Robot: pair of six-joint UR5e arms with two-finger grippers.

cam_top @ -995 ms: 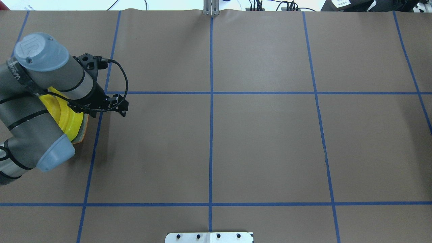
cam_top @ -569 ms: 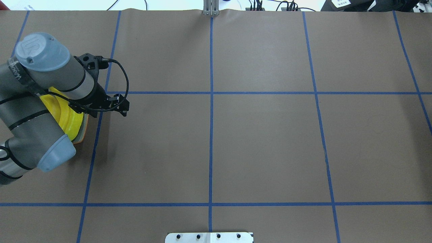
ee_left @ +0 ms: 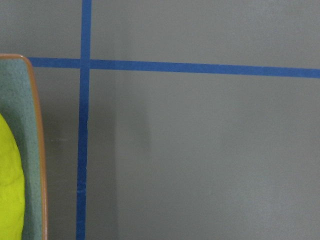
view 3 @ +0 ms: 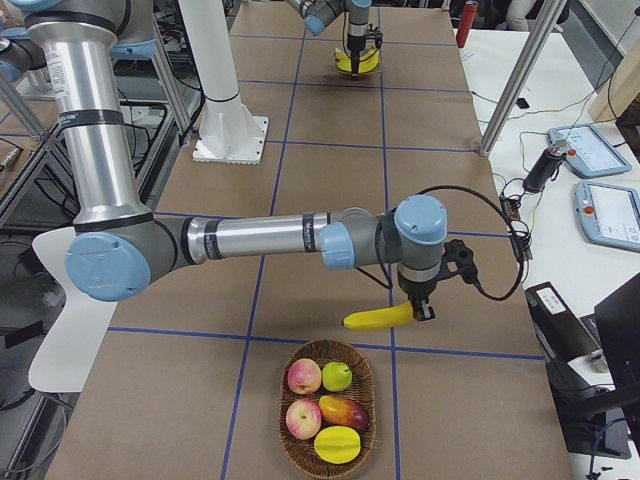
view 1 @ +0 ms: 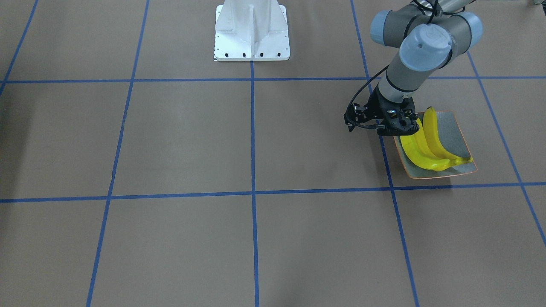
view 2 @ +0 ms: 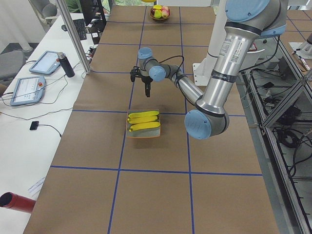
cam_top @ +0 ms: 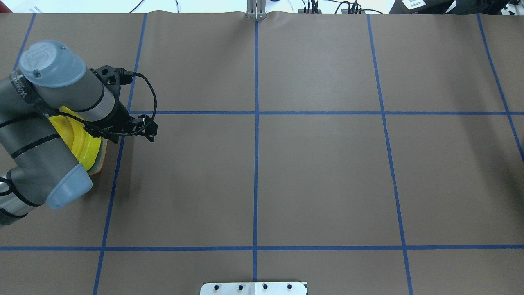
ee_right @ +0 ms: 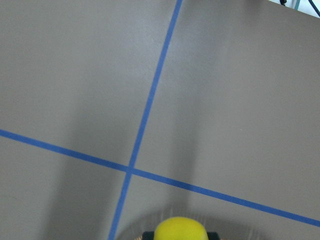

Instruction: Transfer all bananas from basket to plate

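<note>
The grey-green plate [view 1: 454,128] with an orange rim lies on the table's left side. Bananas [view 1: 426,147] lie side by side on it. My left gripper [view 1: 394,131] hangs low over the plate's inner corner, pointing down and empty; its fingers are hidden, so I cannot tell its state. The left wrist view shows the plate's edge [ee_left: 30,125] and a banana [ee_left: 7,190]. My right gripper [view 3: 415,312] is shut on one banana [view 3: 375,319], held level well above the wicker basket [view 3: 373,395]. That banana's end shows in the right wrist view [ee_right: 180,227].
The basket holds apples [view 3: 305,377], a mango and other fruit. The white robot base [view 1: 251,34] stands at the table's robot side. An operators' bench with tablets [view 2: 29,78] and a metal post [view 2: 73,34] runs along the far side.
My left arm has stayed still beside the plate. My right gripper has lifted its banana higher.
</note>
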